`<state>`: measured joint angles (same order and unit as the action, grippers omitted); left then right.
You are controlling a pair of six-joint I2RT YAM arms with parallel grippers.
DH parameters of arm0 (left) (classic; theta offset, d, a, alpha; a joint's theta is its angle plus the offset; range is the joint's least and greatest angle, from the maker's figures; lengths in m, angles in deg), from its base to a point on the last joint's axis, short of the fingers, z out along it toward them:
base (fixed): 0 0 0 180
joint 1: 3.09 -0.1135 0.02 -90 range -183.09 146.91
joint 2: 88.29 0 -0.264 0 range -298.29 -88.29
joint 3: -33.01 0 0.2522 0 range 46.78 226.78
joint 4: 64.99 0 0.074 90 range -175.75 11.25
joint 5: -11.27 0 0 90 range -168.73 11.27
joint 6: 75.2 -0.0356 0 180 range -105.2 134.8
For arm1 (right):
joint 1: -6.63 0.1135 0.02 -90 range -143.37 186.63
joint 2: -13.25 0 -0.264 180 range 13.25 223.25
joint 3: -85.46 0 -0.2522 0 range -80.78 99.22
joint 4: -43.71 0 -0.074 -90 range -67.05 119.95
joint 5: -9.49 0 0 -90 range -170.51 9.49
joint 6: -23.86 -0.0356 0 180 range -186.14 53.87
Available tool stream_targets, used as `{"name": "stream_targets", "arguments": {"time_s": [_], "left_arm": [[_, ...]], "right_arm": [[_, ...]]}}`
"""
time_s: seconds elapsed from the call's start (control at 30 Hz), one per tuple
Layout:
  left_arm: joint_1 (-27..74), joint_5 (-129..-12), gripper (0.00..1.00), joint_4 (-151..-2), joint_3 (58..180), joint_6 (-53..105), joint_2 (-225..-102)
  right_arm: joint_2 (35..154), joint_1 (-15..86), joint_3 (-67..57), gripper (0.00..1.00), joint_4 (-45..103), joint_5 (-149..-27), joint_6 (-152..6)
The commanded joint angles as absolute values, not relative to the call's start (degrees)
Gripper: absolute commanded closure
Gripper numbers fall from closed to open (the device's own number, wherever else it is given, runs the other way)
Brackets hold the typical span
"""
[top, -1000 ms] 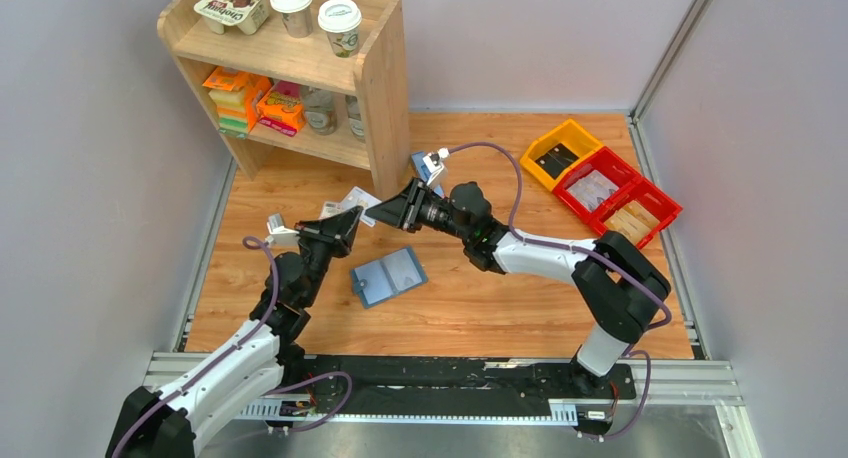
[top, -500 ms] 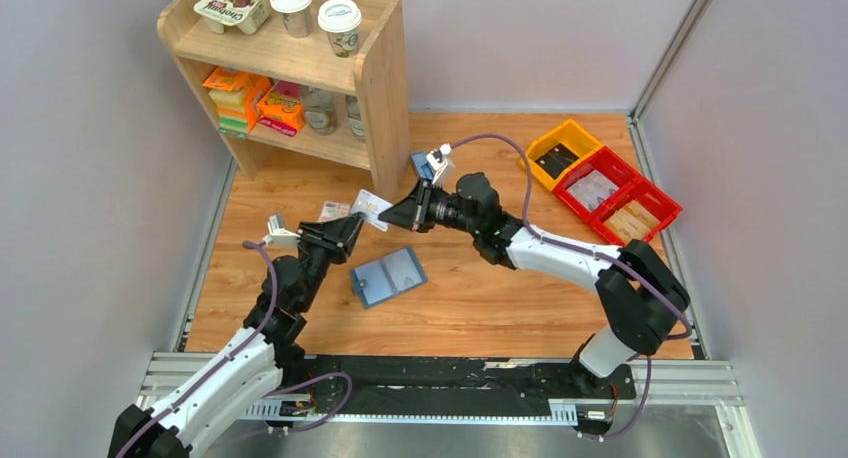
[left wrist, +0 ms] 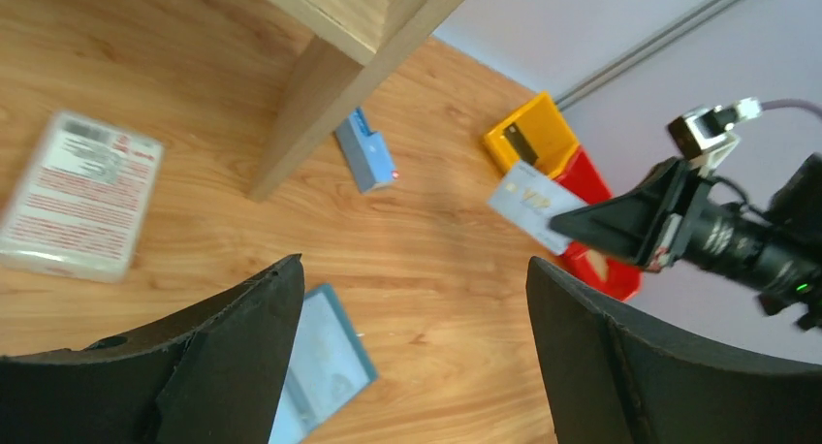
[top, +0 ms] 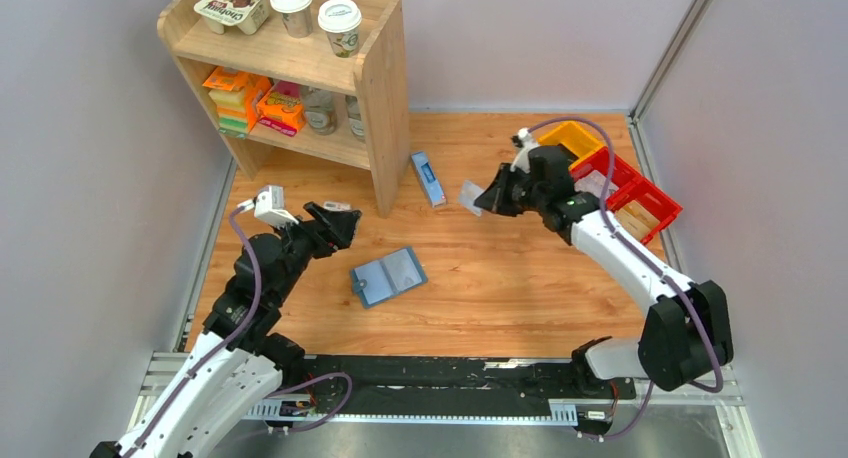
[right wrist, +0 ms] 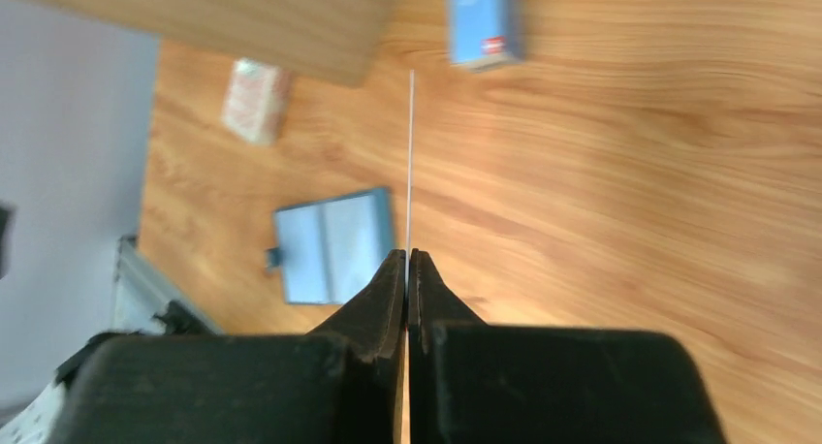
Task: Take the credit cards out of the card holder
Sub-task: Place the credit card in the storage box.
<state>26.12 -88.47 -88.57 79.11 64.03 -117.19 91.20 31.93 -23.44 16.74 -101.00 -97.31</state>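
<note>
Since the earlier frame, the two arms have parted. Your right gripper point(top: 484, 200) has swung from mid-table toward the upper right of the top view, taking the card point(top: 470, 192) with it. Your left gripper point(top: 338, 219) has let go and barely moved.

- Right gripper: clenched on the card. Its own wrist view shows the card edge-on, a thin line rising straight from the closed fingertips.
- Left gripper: released, jaws wide, nothing between them.
- Card holder point(top: 388, 276): lying open and flat on the table, lower centre of the top view. Its long axis runs from lower left up to the right, slightly tilted.
- Left gripper is the nearer one; the holder lies just down and to the right of it in the frame. Right gripper is well apart from it, up and to the right, near the yellow bin point(top: 565, 138).
- Pale inner panels face up. You cannot tell from here whether another card sits in them.

Judgement: set this card down first. If you go back to the holder, reach with the left arm and approach across the holder's short side.
</note>
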Motion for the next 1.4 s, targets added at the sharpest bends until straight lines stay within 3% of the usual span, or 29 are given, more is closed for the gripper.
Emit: {"name": "stream_targets", "arguments": {"time_s": [0.0, 0.2, 0.5, 1.07, 1.17, 1.3, 1.37], "left_arm": [[25.83, -89.72, 0.07, -101.93, 85.78, 41.46, -117.55], [25.30, -92.79, 0.00, -109.86, 91.59, 25.72, -120.01], [23.54, -96.21, 0.00, -109.78, 86.86, 22.02, -117.29], [23.45, -100.27, 0.00, -109.51, 86.50, 20.34, -116.41], [23.37, -99.48, 0.01, -109.25, 86.33, 20.34, -116.41], [23.37, -98.77, 0.01, -108.81, 86.24, 20.34, -116.59], [23.45, -98.69, 0.01, -108.81, 86.24, 20.34, -116.76]], "right_arm": [[87.96, 23.18, -19.26, 1.00, 1.49, -94.93, -88.73], [89.00, 12.00, -14.60, 1.00, -4.58, -86.23, -86.00], [99.10, -1.80, -7.92, 1.00, -5.82, -84.73, -86.44], [122.84, -6.99, 9.65, 0.99, -11.26, -94.05, -81.69], [125.48, -7.34, 14.04, 0.94, -15.38, -91.06, -79.76], [127.59, -7.52, 19.06, 0.72, -19.44, -85.53, -77.91], [127.59, -7.43, 20.64, 0.65, -20.40, -82.37, -77.82]]}}
